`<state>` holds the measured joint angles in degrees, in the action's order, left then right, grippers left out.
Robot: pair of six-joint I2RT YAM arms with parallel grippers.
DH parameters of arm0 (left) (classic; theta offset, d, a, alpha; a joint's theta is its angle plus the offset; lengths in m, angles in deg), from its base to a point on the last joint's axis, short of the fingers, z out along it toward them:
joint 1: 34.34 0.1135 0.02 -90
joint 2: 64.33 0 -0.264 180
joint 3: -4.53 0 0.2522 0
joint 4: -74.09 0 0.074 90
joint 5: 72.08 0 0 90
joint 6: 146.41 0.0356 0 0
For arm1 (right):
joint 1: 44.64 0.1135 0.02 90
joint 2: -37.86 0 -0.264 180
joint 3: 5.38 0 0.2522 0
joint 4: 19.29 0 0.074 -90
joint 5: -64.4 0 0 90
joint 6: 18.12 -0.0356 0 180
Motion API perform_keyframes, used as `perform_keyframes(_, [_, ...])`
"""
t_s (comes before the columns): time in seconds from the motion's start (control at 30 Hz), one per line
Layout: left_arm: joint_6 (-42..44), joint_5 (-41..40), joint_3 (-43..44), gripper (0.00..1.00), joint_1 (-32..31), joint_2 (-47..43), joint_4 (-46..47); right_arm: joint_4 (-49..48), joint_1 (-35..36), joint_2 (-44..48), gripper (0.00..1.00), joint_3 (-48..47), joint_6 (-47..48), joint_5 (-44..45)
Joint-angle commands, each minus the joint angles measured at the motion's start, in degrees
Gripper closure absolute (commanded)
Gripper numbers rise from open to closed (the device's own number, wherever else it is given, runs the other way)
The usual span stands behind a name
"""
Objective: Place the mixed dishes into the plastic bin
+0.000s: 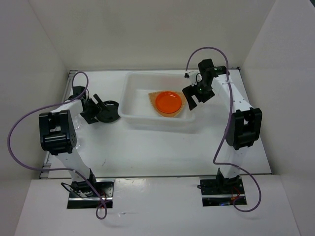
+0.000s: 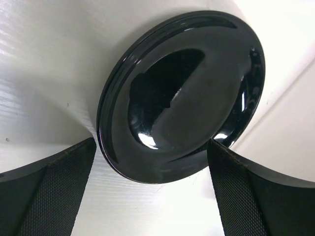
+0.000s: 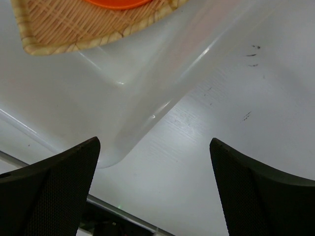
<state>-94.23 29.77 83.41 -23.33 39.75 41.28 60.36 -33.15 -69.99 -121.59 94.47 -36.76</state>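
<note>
The plastic bin (image 1: 132, 98) stands mid-table. Inside it lies a tan woven tray (image 1: 153, 96) with a small orange plate (image 1: 169, 102) on top. In the right wrist view the tray (image 3: 64, 29), a sliver of the orange plate (image 3: 118, 4) and the bin's corner wall (image 3: 147, 88) show. A glossy black plate (image 1: 110, 112) rests on the table left of the bin. My left gripper (image 1: 100, 109) is open right at it. The black plate (image 2: 182, 93) fills the left wrist view, its near rim between the spread fingers of the left gripper (image 2: 151, 147). My right gripper (image 1: 193, 97) hangs open and empty over the bin's right end, jaws (image 3: 155, 145) wide.
White walls enclose the table on the left, back and right. A dark gap runs along the table's edge (image 3: 113, 216) below the right gripper. Small dark marks (image 3: 251, 51) dot the tabletop right of the bin.
</note>
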Motion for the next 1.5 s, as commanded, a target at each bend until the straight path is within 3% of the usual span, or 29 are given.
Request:
perform_keyframes(0.0, [1.34,0.97,-0.53,0.02,0.33,2.27,1.03,-4.45,0.38,5.81,0.04,2.34,-0.53,0.69])
perform_keyframes(0.2, [1.96,3.17,-0.52,0.19,1.39,4.55,2.17,-6.12,0.38,7.57,0.04,6.38,-1.06,2.36])
perform_keyframes(0.43, [1.96,6.78,0.53,0.63,1.91,6.76,3.84,-7.88,-1.64,9.32,0.04,14.29,-2.73,-0.09])
perform_keyframes(0.47, [1.96,7.38,0.53,0.79,1.91,6.76,3.84,-8.84,-1.64,10.2,0.04,15.69,-3.25,-0.09])
perform_keyframes(0.53, [1.96,7.39,1.15,0.99,1.91,6.76,3.32,-11.12,-2.26,11.78,0.04,20.17,-4.04,-0.09])
perform_keyframes(0.73, [0.83,6.08,5.18,1.0,1.91,3.43,-1.67,-14.73,-2.87,13.89,0.05,28.7,-6.85,-1.23])
perform_keyframes(0.87, [-2.34,2.05,12.73,1.0,1.91,-2.45,-6.34,-17.1,-2.87,15.91,0.06,36.07,-8.7,-1.23])
perform_keyframes(1.1, [-8.84,0.1,29.25,1.0,1.91,-5.72,-9.95,-17.72,-2.87,16.53,0.11,34.61,-9.76,1.22])
perform_keyframes(1.2, [-11.3,2.2,32.35,1.0,1.31,-7.38,-9.17,-16.59,-4.54,16.53,0.13,30.75,-9.76,1.06])
perform_keyframes(1.37, [-13.15,17.74,31.03,1.0,-2.9,-8.19,4.25,-13.43,-6.65,12.59,0.13,18.99,-8.71,-2.28])
perform_keyframes(1.47, [-8.95,24.25,39.7,1.0,-9.48,-1.7,-0.6,-12.1,-8.15,10.82,0.13,12.64,-8.01,-2.99])
